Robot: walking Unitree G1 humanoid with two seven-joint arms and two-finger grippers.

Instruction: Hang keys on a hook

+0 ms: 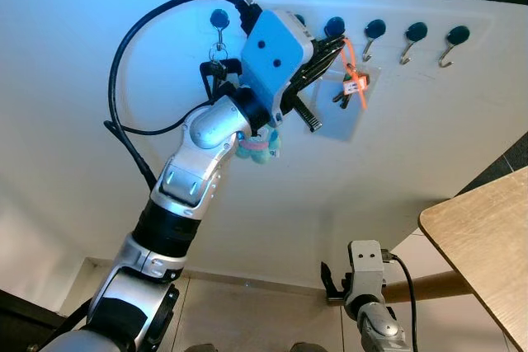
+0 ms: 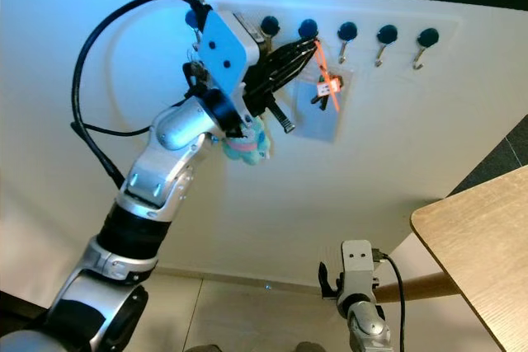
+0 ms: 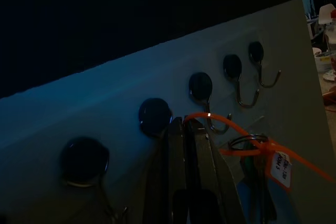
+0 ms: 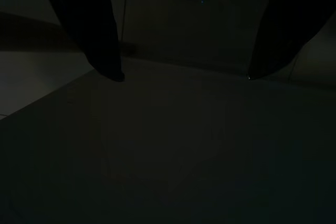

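Hiding the hook, left end effector [image 1: 337,44] apparently pinches keys [image 1: 353,88].

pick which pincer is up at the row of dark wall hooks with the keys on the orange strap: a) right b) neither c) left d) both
c) The left pincer is raised to the row of dark-capped metal wall hooks, its black fingers shut on the orange strap of the bunch of keys, while the right pincer hangs low and open over the floor.
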